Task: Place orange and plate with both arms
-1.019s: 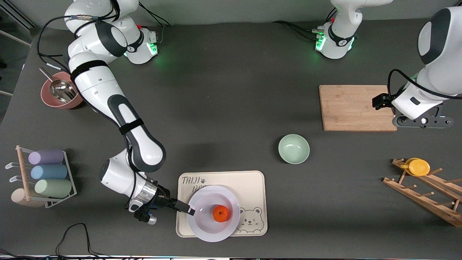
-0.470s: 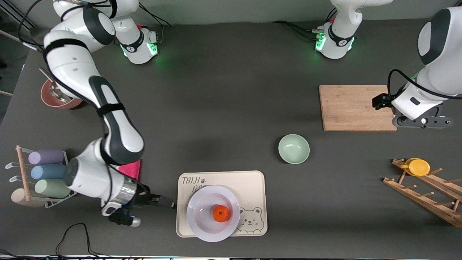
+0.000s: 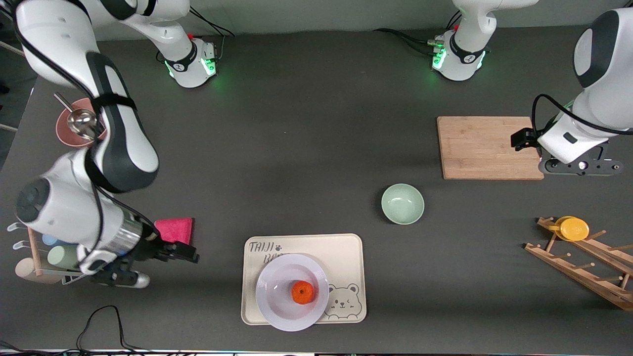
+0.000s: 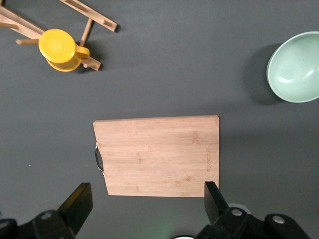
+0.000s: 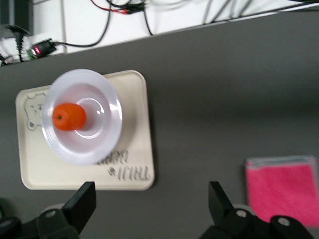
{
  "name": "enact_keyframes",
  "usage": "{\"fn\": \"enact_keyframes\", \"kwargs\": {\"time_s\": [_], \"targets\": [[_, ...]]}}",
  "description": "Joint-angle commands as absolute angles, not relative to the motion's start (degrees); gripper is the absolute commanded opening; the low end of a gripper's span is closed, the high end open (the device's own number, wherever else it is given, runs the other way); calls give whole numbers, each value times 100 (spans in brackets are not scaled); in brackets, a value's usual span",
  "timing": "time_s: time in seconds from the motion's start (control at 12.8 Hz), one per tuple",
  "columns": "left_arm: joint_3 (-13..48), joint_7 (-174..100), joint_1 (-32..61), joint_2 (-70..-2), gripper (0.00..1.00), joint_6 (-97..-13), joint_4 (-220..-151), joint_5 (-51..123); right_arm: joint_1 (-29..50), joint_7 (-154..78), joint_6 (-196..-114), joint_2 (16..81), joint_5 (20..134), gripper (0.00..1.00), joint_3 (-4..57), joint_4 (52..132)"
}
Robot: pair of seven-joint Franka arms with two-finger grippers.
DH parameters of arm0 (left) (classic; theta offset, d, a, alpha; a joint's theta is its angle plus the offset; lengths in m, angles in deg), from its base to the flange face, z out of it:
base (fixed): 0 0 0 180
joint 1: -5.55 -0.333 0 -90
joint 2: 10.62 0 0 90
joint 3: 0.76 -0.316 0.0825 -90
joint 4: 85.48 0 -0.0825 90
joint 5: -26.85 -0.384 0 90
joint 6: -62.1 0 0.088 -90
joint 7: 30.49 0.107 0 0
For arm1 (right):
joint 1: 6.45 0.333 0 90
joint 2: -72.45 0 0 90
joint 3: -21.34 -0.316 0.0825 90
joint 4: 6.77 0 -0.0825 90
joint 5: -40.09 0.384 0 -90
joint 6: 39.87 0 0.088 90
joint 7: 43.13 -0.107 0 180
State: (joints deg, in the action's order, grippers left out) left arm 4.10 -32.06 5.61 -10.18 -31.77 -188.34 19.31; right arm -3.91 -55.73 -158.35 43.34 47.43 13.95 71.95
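Pincers on both arms stand open and empty. Coming from its base at the top of the front view, the right arm runs down the right arm's end of the counter (image 3: 306,123) in a long bend. Its wrist is turned so that the right pincer (image 3: 190,254) points nearly straight down, low in the frame. That pincer is over bare counter just beside a pink cloth (image 3: 174,230), its two fingers spread wide with nothing between them.

The orange (image 3: 302,292) lies inside the plate (image 3: 267,309), a little off the plate's centre toward the left arm's end. The plate sits on a cream bear-print tray (image 3: 346,252) in the lower middle of the frame, overhanging the tray's edge nearest the front camera. Orange and plate are well apart from the right pincer, with a strip of dark counter between the fingertips and the tray. In the right wrist view both are clear of the fingers.

At the other end, the left arm waits folded, and the left pincer (image 4: 145,199) hangs over the edge of a wooden cutting board (image 3: 487,147), jaws wide, far from the plate. A pale-green bowl (image 3: 402,203) stands between board and tray, and a yellow cup (image 3: 572,228) rests on a wooden rack (image 3: 583,267)
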Motion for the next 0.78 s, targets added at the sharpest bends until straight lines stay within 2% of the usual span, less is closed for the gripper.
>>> {"fn": "enact_keyframes", "kwargs": {"time_s": [0.0,0.16,0.31,0.55,0.71], "targets": [[355,-3093,529,-221,100,-2976,-19041,2122,-399,-5316,-15179,5528,4615,100,1860,8103],[259,-3164,555,27,100,-2774,-19042,2201,-391,-5254,-14721,6230,4615,100,2107,8496],[-135,-3155,756,98,100,-2694,-19024,2474,-391,-5202,-14326,6873,4606,100,2309,8875],[-287,-3076,871,36,100,-2465,-18945,2440,-399,-5096,-13482,7375,3923,100,2371,8833],[-287,-3093,871,27,100,-2491,-18936,2439,-399,-5104,-13077,7587,3859,100,2380,8667]]}}
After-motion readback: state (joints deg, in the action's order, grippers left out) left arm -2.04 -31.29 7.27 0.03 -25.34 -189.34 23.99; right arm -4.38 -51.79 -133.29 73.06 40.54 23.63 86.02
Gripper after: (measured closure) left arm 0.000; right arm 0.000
